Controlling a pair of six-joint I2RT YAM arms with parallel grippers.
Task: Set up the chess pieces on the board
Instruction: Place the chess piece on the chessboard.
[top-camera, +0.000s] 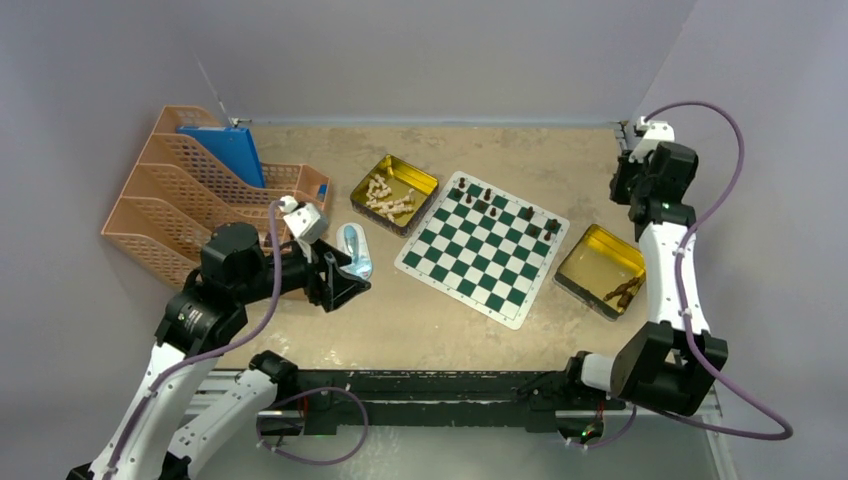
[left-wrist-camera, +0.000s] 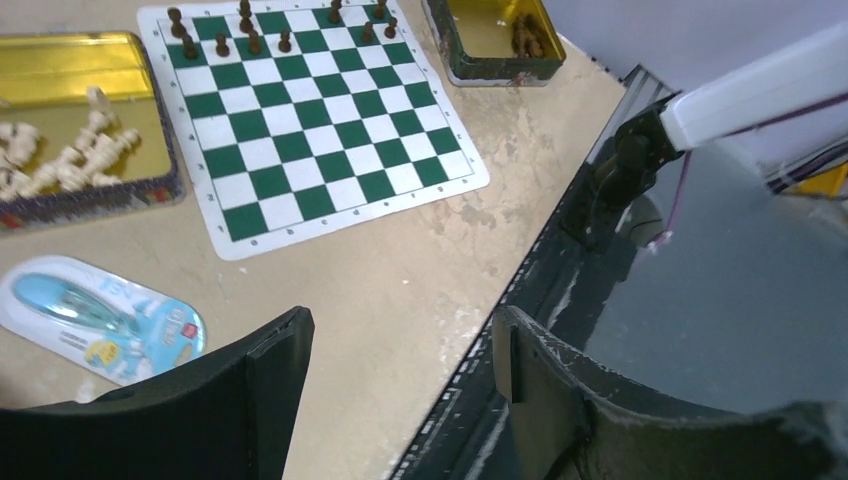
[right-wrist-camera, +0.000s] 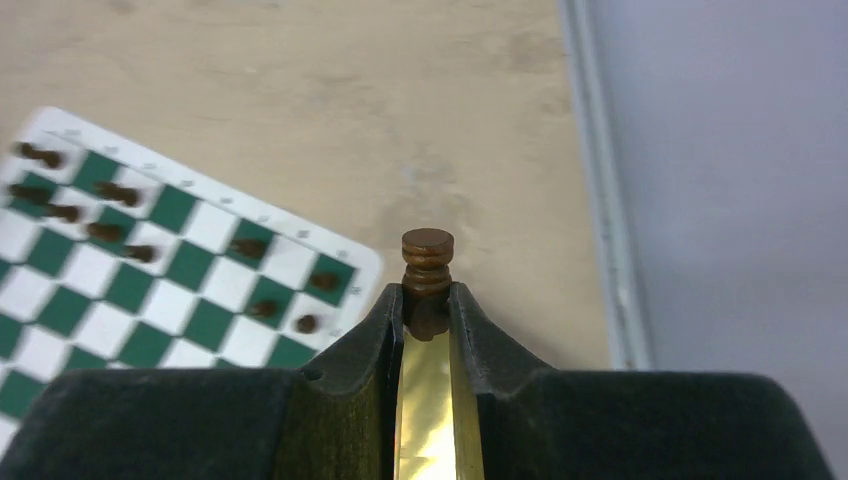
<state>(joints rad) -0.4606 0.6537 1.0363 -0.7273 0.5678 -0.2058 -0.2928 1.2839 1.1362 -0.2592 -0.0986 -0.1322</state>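
Dark chess piece is pinched between right gripper's fingers, off the board's corner. Left gripper is seen spread, empty.

Left arm folded low, left gripper gaping wide, nothing between its fingers; right arm stretched far back, right gripper pinched on a dark brown chess piece

Can't see base of dark piece between fingers; can't tell kinds of blurred pieces on board.
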